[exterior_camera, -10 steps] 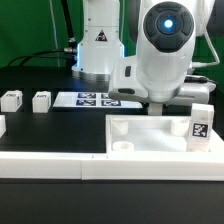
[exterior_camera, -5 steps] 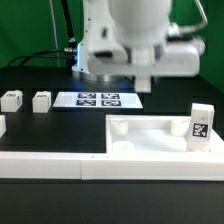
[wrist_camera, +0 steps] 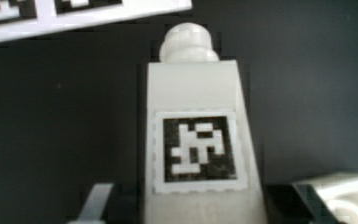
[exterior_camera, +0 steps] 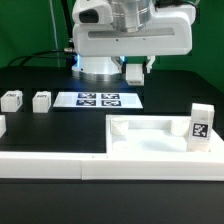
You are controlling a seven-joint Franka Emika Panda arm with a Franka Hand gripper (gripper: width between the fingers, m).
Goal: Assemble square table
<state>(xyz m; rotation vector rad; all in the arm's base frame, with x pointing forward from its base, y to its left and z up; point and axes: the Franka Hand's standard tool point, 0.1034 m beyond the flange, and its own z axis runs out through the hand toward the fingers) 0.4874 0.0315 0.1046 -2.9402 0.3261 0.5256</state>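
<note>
My gripper (exterior_camera: pixel 135 70) hangs high above the table's back, shut on a white block leg (wrist_camera: pixel 197 120). In the wrist view the leg's tag faces the camera and its rounded peg points away from my gripper (wrist_camera: pixel 211 208); a finger (wrist_camera: pixel 96 205) shows on each side. The white square slab (exterior_camera: pixel 150 142) lies at the front of the exterior view's right, with round corner sockets. One tagged leg (exterior_camera: pixel 201 126) stands upright on its right corner. Two more legs (exterior_camera: pixel 11 99) (exterior_camera: pixel 41 99) lie on the black table at the left.
The marker board (exterior_camera: pixel 98 99) lies flat behind the slab and shows in the wrist view (wrist_camera: pixel 51 12). The long low white border wall (exterior_camera: pixel 50 165) runs along the front. The robot base (exterior_camera: pixel 100 60) stands at the back.
The arm has risen from just above the slab's far edge to well above the table, carrying the leg. The other legs and the slab have not moved.
</note>
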